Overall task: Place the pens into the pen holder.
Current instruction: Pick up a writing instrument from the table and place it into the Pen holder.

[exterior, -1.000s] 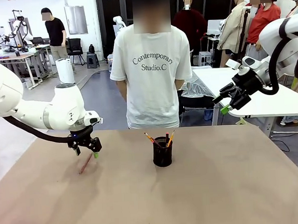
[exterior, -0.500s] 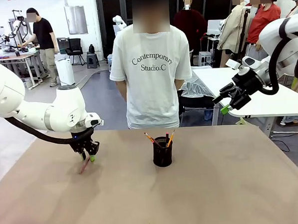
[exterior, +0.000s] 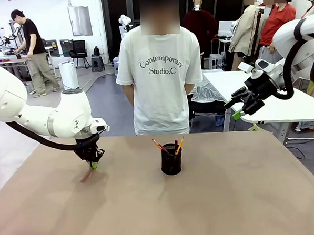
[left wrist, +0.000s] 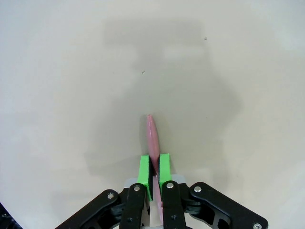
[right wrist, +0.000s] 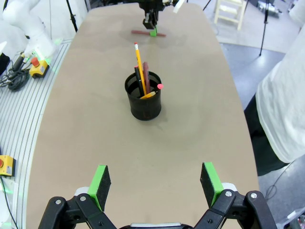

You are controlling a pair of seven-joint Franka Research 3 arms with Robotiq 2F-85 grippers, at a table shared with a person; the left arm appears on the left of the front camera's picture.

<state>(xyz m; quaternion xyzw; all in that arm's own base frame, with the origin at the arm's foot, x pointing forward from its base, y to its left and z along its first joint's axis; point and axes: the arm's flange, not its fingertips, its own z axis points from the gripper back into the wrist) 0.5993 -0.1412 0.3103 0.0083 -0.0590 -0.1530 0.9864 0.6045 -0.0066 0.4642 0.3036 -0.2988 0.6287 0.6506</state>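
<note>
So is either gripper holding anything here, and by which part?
The left gripper is shut on a reddish pen lying on the table, gripped around mid-length. The right gripper is open, holding nothing.

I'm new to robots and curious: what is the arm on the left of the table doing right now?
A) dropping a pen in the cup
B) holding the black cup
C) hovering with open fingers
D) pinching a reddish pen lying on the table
D: the left gripper has its green pads closed on the reddish pen down at the table.
</note>
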